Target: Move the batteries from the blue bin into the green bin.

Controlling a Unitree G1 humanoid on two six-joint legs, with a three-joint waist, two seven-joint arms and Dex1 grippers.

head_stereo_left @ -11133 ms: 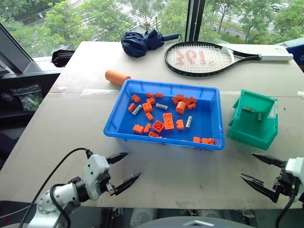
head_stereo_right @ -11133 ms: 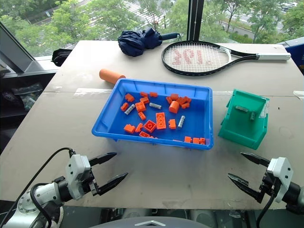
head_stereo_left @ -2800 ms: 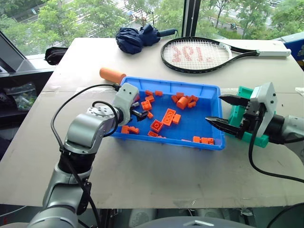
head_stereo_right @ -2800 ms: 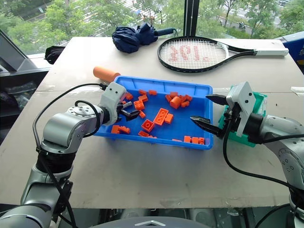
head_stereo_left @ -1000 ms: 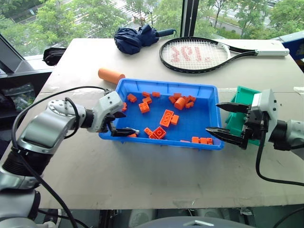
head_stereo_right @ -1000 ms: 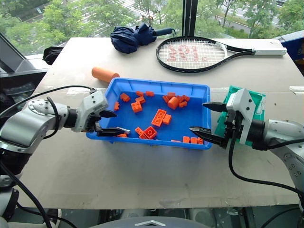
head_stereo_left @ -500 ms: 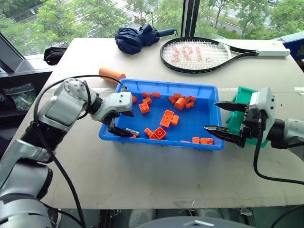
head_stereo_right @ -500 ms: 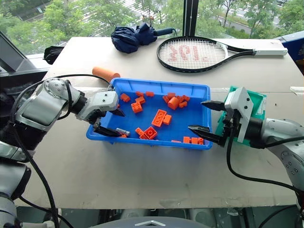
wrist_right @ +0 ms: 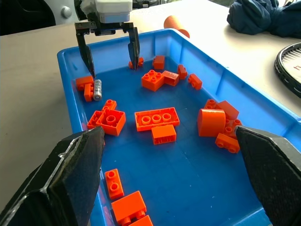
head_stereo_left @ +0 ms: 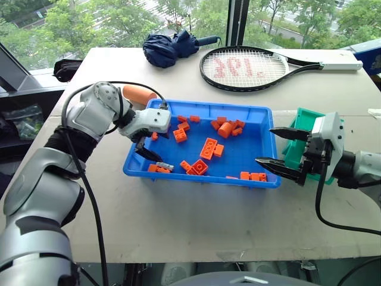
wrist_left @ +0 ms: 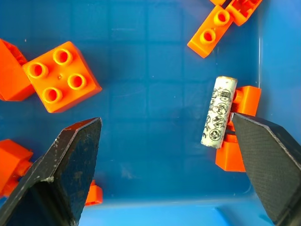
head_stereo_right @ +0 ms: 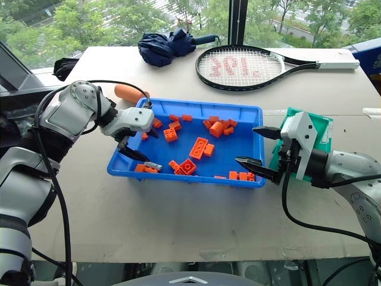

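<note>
in the near left corner of the blue bin (head_stereo_left: 262, 152), one of the batteries (wrist_left: 217, 112) lies flat against two orange bricks (wrist_left: 236, 136), its long axis running roughly along the bin's left wall. the left gripper (head_stereo_left: 149, 146) points down over it with jaws wide, the battery just inside one fingertip (wrist_left: 263, 155) and not gripped. since a second ago this arm has stayed over the bin's left wall, while the right gripper (head_stereo_left: 280, 148) hangs wide open and empty between the blue bin's right wall and the green bin (head_stereo_left: 303, 117).

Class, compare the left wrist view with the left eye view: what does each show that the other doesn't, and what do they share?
Left wrist view alone: printed symbols on the battery. Left eye view alone: green bin, tennis racket, folded umbrella, open right tool. Both: the blue bin, orange bricks, and the open left tool poised over that battery.
</note>
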